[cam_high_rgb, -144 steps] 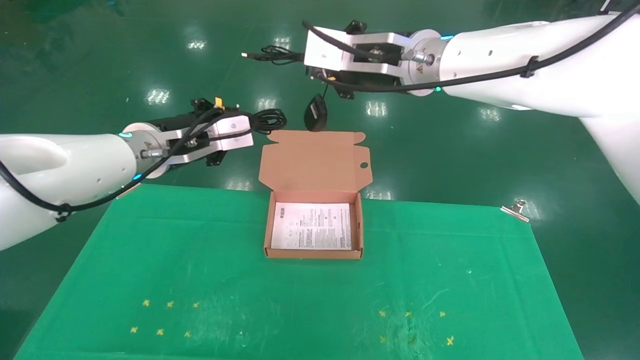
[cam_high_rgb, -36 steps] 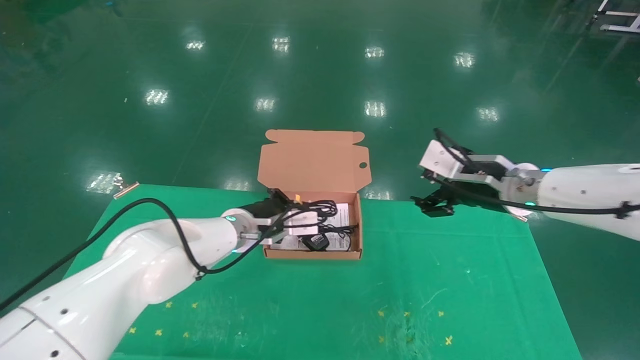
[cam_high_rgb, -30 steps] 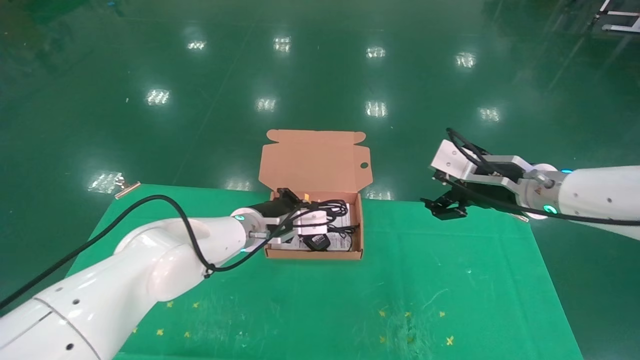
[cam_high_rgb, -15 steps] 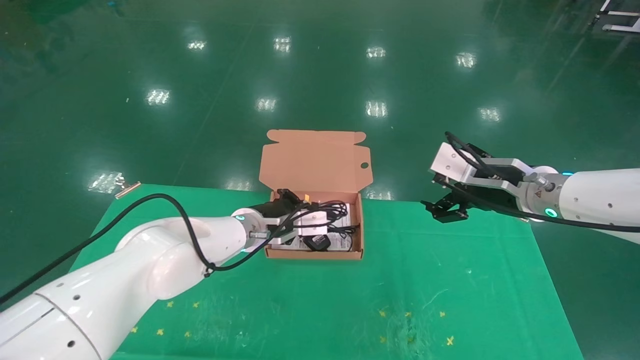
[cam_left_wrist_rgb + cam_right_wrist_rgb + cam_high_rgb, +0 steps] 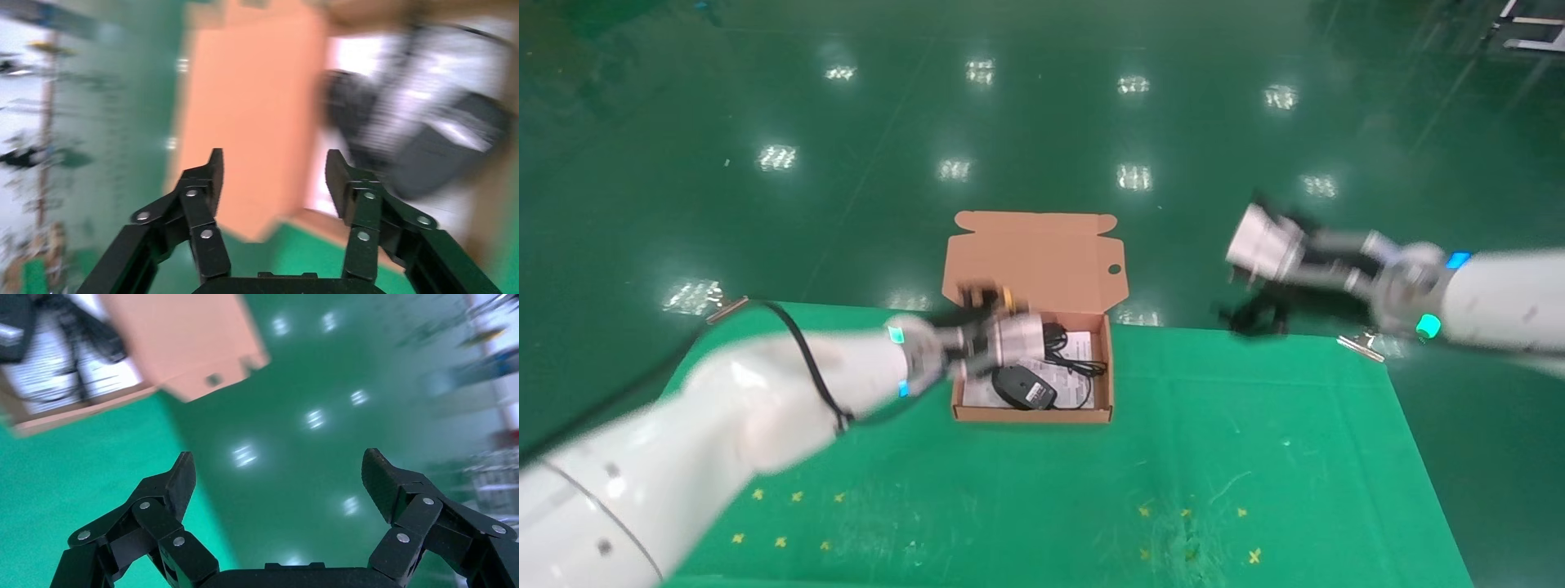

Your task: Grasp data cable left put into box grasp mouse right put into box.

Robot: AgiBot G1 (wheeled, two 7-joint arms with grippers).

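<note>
Cardboard box [image 5: 1031, 415] holds mouse [image 5: 1024, 387] and data cable [image 5: 1054, 335]; left gripper [image 5: 273, 177] gapes at its nine o'clock, right gripper [image 5: 278, 471] spread at three.

The mouse [image 5: 1025, 388] lies in the box [image 5: 1032, 416], with the data cable [image 5: 1058, 336] behind it

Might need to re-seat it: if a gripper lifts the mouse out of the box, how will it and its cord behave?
The mouse is a small, smooth oval shell, so probably light, rigid and somewhat slippery between fingers. Its thin cord lies in loose curves on the white sheet in the box, so it likely trails limply and may snag.
</note>
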